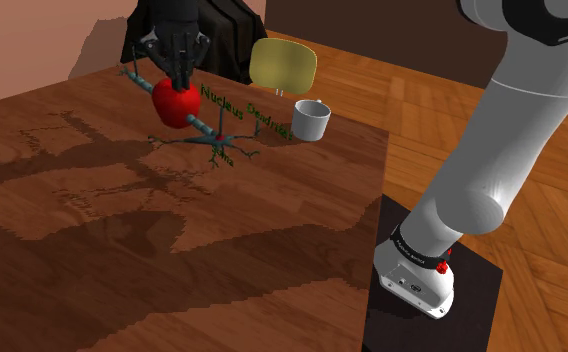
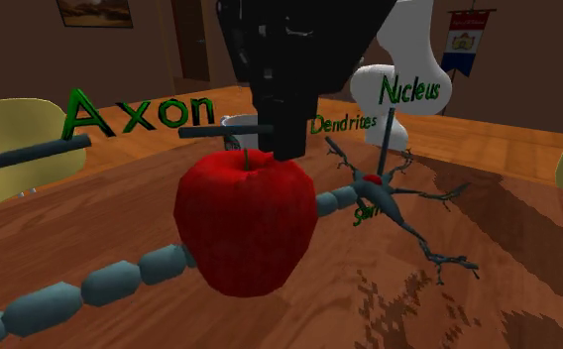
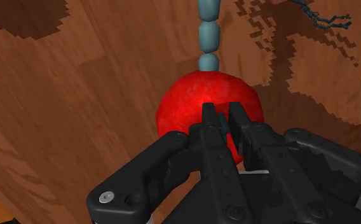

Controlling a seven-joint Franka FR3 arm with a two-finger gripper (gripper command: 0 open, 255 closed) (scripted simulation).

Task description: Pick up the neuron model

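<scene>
— What do we make of the neuron model [image 2: 374,193]?
— We see a chain of blue-grey beads for the axon and a small red-centred body with thin forked branches. Green labels on slim posts read Axon, Nucleus and Dendrites. It lies on the wooden worktop [image 1: 122,230], its axon passing under the pincer [image 3: 222,113].
— And the pincer?
— Its fingers are drawn almost together, nipping a thin teal bar of the model, with a red apple [image 2: 245,223] directly below them.

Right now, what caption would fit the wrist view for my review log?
Gripper closed on a teal piece of the neuron model, right over a red apple, wooden table beneath.
</scene>
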